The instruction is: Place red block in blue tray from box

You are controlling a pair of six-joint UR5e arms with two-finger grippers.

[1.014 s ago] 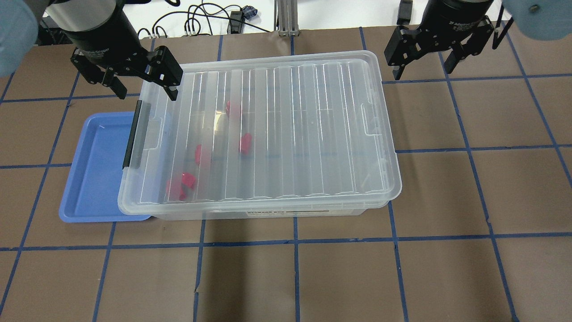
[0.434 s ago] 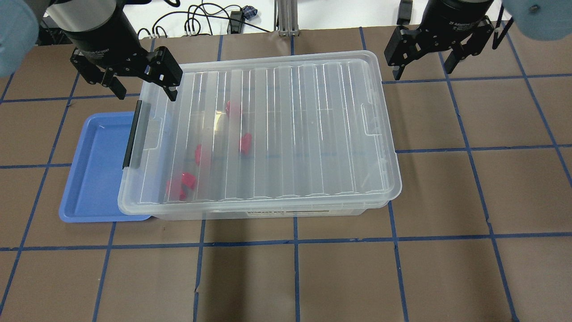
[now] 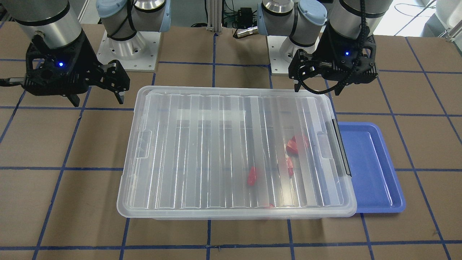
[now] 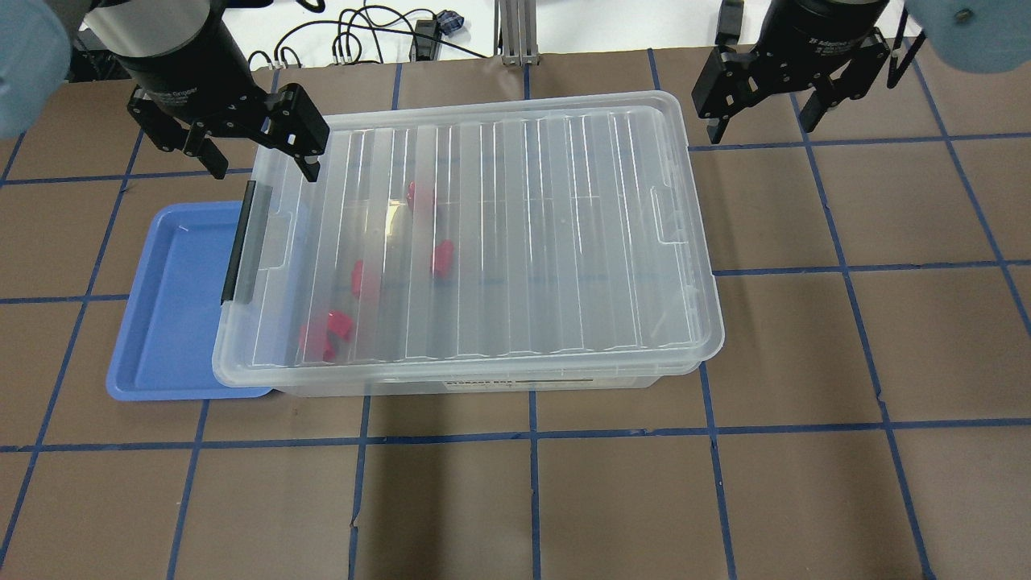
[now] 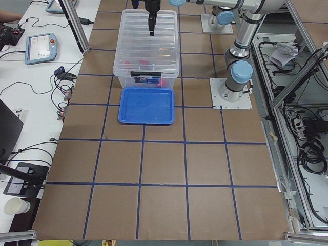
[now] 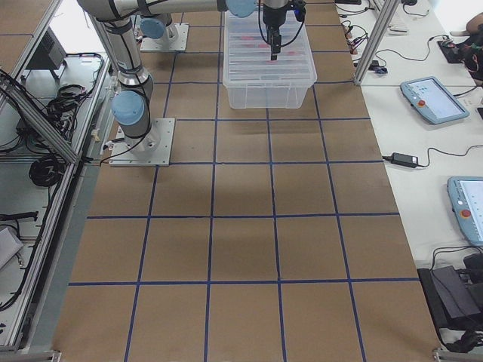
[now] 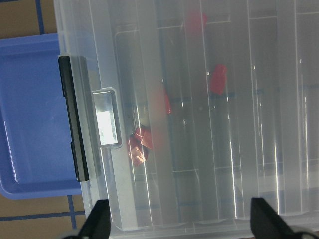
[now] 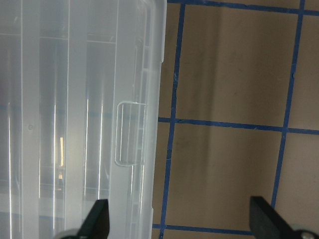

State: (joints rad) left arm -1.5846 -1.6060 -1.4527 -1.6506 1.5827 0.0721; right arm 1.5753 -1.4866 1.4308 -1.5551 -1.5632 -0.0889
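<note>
The box (image 4: 515,242) is a clear bin with its ribbed lid on and a black latch (image 4: 239,242) at its left end. Several red blocks (image 4: 441,258) lie inside, toward the latch end, and also show in the left wrist view (image 7: 218,79). The blue tray (image 4: 165,314) lies empty beside the latch end, partly under the box's rim. My left gripper (image 4: 262,165) is open and empty, above the box's back left corner. My right gripper (image 4: 761,125) is open and empty, beyond the box's back right corner.
The brown table top (image 4: 846,362) carries a grid of blue tape lines. Cables and a metal post (image 4: 515,32) lie behind the box. The robot bases (image 3: 126,43) stand at the table's back edge. Tablets and cables lie on side benches (image 5: 41,48).
The right gripper has not moved in the overhead view. The left gripper, box, tray and blocks have not moved.
</note>
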